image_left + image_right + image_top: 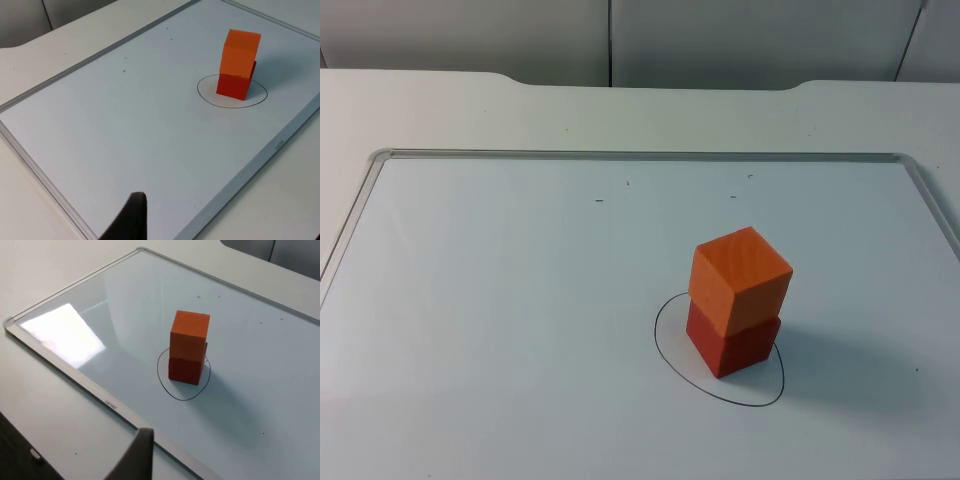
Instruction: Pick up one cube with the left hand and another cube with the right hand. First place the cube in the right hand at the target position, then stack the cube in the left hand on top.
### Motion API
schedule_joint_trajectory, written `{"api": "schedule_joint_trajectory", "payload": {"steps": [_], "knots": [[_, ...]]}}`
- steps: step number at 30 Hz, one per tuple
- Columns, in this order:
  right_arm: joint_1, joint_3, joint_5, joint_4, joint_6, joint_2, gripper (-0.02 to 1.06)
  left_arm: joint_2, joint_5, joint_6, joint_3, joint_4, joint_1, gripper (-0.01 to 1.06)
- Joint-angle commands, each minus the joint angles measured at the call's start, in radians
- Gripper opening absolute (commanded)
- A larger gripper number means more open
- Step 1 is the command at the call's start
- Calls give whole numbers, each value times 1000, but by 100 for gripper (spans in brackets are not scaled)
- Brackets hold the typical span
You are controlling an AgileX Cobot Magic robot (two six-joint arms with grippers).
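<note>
An orange cube [740, 280] sits on top of a red cube [735, 345], turned a little against it. The stack stands inside a hand-drawn black oval [657, 340] on the whiteboard [500, 300]. From the left wrist the orange cube [240, 52] and red cube [232, 85] stand far off. My left gripper [127, 220] hangs back over the board's edge, well clear of the stack. My right gripper [137, 457] is drawn back past the board's frame, with the orange cube [189, 335] and red cube [186, 370] some way ahead. Neither gripper touches a cube.
The whiteboard's metal frame [620, 155] is a low raised edge around the work area. A few small pen marks [599, 200] dot the board behind the stack. The white table top [440, 110] runs back to the grey partition wall [610, 40].
</note>
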Motion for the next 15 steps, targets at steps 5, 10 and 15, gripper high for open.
{"api": "schedule_joint_trajectory", "payload": {"steps": [5,10,15], "knots": [[0,8,0,-15,12,-4,104,3,-13,-8,8,3,-1,105],[0,8,0,-15,12,-4,105,3,-13,-8,8,3,-1,105],[0,8,0,-15,12,-4,105,3,-13,-8,8,3,-1,105]]}}
